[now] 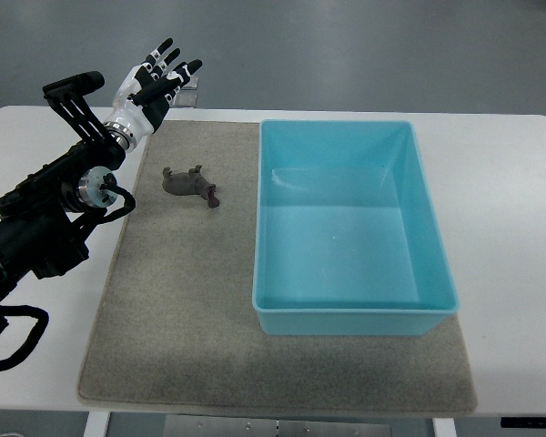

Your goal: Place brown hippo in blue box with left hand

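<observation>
Hovering with fingers spread and empty over the mat's far-left corner, the left hand [155,82] has the brown hippo [190,185] below and slightly right, lying lengthwise toward the blue box [350,314] beside it on the desk [510,228].

Left arm seen entering from the lower left edge, black and cabled, angled toward the upper left of the frame. Left hand [153,82] raised at its end, fingers [168,64] extended and spread, nothing held.
</observation>
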`<state>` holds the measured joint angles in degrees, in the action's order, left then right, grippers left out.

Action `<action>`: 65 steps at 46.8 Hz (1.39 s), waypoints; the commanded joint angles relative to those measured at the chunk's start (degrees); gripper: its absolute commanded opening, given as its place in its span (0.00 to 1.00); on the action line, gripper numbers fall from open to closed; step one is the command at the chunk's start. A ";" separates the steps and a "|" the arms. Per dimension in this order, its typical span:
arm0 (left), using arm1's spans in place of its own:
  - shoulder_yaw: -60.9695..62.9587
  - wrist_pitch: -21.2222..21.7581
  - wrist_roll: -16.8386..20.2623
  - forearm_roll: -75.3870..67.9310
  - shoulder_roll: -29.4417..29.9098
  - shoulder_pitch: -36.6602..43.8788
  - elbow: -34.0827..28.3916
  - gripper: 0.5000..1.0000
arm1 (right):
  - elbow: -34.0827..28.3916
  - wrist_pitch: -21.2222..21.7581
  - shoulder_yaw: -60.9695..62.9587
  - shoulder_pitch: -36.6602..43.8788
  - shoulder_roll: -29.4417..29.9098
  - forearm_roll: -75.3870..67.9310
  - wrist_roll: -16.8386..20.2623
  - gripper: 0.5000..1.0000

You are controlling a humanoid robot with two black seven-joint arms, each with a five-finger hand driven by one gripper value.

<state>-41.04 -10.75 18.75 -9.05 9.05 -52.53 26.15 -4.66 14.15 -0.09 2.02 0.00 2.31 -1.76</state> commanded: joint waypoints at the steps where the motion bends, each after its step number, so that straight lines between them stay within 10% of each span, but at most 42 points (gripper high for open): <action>1: 0.00 0.20 0.06 -0.18 0.09 -0.20 -0.13 1.00 | 0.00 0.00 0.00 0.00 0.00 -0.02 0.00 0.87; 35: 1.40 0.47 -0.55 -1.06 1.05 -0.03 3.99 1.00 | 0.00 0.00 0.00 0.00 0.00 -0.02 0.00 0.87; 65: 22.58 -0.32 -0.82 -4.04 13.88 -6.88 16.30 1.00 | 0.00 0.00 0.00 0.00 0.00 0.07 0.00 0.87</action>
<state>-20.78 -10.99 17.96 -11.48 21.66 -58.26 40.97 -4.66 14.15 -0.09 2.02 0.00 2.29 -1.76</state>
